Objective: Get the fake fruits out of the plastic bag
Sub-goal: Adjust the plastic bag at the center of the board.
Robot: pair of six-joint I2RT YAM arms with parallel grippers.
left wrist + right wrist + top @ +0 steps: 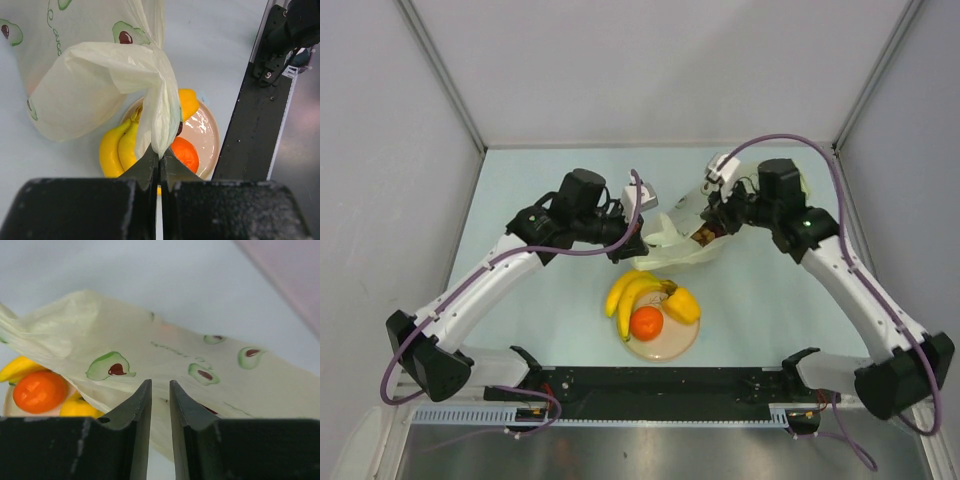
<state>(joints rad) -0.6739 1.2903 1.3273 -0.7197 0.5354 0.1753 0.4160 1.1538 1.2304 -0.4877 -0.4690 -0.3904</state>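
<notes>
Mid-bench, plastic bag (675, 240): lay crumpled just beyond the plate, between the two arms. A brownish item (703, 237) showed at its right-hand opening, so it looked not yet empty.
Left gripper (159, 159): was pressed together on a twisted fold of the bag, apparently holding that end up so the mouth faced the other arm.
Right gripper (159, 384): jaws were narrowly parted with nothing visibly between them, poised right against the bag's printed side.
Fruits already out: banana bunch (628, 292), orange (646, 322) and yellow bell pepper (682, 305) sat touching on the beige plate (665, 356), lower centre of the overhead view.
In the way: loose film draped over whatever remained inside, and the loaded plate sat close under the pinched fold.
Surroundings: black rail (650, 385) ran along the bottom of the overhead view, with grey walls on three sides.
</notes>
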